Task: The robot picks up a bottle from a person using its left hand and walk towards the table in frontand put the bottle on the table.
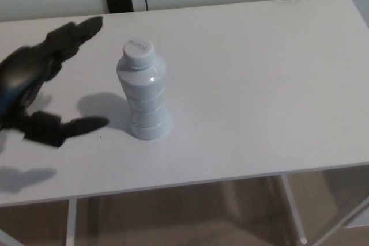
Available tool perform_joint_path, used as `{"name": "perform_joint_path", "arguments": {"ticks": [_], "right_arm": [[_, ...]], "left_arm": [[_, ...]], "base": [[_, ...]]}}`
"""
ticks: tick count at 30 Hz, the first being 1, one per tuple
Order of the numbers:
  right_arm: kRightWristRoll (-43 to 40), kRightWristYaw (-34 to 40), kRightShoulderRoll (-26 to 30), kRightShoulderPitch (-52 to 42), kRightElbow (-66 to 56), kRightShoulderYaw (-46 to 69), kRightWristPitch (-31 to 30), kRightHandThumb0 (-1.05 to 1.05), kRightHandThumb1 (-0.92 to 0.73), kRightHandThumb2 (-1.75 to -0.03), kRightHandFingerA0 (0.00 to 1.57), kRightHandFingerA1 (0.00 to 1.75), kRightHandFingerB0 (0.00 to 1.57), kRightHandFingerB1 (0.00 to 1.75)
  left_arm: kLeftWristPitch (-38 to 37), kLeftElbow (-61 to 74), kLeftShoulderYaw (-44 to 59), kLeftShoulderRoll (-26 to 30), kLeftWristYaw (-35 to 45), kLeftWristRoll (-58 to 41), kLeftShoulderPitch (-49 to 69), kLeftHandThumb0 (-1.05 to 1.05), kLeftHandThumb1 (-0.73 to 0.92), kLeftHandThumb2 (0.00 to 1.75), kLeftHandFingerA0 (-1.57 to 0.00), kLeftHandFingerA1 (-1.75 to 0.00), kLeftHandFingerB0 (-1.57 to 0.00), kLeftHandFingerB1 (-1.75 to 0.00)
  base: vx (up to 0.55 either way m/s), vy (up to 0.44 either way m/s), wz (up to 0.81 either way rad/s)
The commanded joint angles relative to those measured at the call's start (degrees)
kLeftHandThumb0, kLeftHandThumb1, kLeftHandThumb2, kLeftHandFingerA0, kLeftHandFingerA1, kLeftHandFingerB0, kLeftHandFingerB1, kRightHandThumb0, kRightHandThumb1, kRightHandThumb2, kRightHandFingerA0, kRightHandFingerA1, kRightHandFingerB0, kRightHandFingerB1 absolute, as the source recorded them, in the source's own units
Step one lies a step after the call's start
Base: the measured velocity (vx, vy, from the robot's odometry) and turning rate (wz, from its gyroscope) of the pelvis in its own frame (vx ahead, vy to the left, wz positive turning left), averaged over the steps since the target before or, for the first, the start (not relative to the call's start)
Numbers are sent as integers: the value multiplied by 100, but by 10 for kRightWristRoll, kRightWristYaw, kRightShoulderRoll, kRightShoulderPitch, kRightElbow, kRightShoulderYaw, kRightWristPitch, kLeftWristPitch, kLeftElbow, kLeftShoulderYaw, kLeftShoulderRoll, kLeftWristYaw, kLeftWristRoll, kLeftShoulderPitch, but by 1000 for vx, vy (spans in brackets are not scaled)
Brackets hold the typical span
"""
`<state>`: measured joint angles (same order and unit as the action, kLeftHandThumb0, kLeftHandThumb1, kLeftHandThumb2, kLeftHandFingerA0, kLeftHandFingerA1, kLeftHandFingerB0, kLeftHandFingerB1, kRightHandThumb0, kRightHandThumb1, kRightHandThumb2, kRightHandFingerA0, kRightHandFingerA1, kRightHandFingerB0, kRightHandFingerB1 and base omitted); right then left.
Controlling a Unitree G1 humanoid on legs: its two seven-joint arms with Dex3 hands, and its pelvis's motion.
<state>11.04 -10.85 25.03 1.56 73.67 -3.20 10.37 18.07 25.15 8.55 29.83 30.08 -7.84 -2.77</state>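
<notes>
Bottle (143, 93): stands on my desk (259, 84), left of middle, nearer the front edge.
Axis: upright, cap up.
Left hand (31, 70): spread wide, empty, over the desk's left part.
Relation: bottle lies to my hand's right, near, not touching.
Right hand: out of view.
Next: I judge placing done; withdraw leftward, clear of the bottle.

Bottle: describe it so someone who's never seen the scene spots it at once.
A white table fills the view. On its left half, beside the open black left hand but untouched, stands the bottle. It is the only object on the tabletop: white, ribbed, upright, with a white cap.
</notes>
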Motion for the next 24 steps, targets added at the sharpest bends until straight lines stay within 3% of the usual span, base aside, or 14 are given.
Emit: {"name": "perform_joint_path", "arguments": {"ticks": [1,3,4,5,6,8,9,12,15,17,18,21,22,24], "right_arm": [[4,-3,7,-9,0,-2,1,-32,-73,-62,63,45,51,40],[5,-1,6,-9,1,-3,0,-32,-73,-62,64,45,51,40],[5,-3,4,-7,2,-4,-2,-31,-73,-62,63,45,51,40],[4,-4,4,-6,2,-4,-3,-31,-73,-62,63,45,51,40],[4,-3,3,-6,3,-4,-4,-31,-73,-62,63,45,51,40],[10,1,3,-7,5,-11,-9,-32,-72,-62,64,45,51,40],[10,2,2,-8,6,-10,-9,-31,-72,-61,65,46,52,40],[9,6,-1,-12,8,-11,-7,-31,-72,-62,64,45,53,41],[11,8,-5,-32,11,-15,-2,-31,-72,-62,64,45,53,40],[9,5,-7,-40,14,-13,-4,-31,-72,-62,63,45,52,40],[5,3,-8,-46,14,-11,-4,-31,-73,-62,64,46,52,40],[3,4,-8,-47,12,-10,-6,-31,-73,-62,64,45,51,40],[6,4,-9,-38,14,-12,-6,-32,-73,-62,59,43,51,40],[6,5,-9,-36,12,-13,-9,-32,-73,-62,60,43,52,40]], "left_arm": [[-24,135,103,-10,48,-103,159,-74,43,81,0,-8,0,0],[-68,192,152,-27,86,-147,245,-69,43,76,0,0,-10,-10],[-114,233,195,-42,130,-189,318,-57,36,72,0,-11,-11,-31],[-127,244,207,-45,142,-201,338,-57,36,72,0,-11,-11,-31],[-151,249,219,-53,169,-228,362,-44,41,53,-1,-25,-17,-28],[-250,236,217,-105,276,-312,442,-48,37,63,-13,-40,-25,-39],[-252,230,216,-112,313,-343,463,-48,49,55,-27,-36,-31,-34],[-203,180,220,-108,451,-432,506,-66,58,57,-27,-44,-23,-35],[-219,122,229,-121,564,-450,537,-75,61,59,-37,-44,-30,-34],[-227,80,213,-104,584,-404,563,-74,65,60,-31,-40,-27,-32],[-235,54,197,-80,574,-352,575,-77,52,87,-24,-49,-18,-42],[-245,-17,152,-67,553,-298,550,-76,55,90,-29,-53,-10,-42],[-179,-117,116,-77,541,-294,489,-75,81,65,-35,-47,-1,-16],[-148,-150,107,-76,491,-269,481,-78,91,68,-31,-39,0,-14]], "base": [[0,0,0],[0,0,0],[0,0,0],[0,0,0],[0,0,0],[0,0,0],[0,0,0],[0,0,0],[0,0,0],[0,0,0],[0,0,0],[0,0,0],[0,0,0],[0,0,0]]}}
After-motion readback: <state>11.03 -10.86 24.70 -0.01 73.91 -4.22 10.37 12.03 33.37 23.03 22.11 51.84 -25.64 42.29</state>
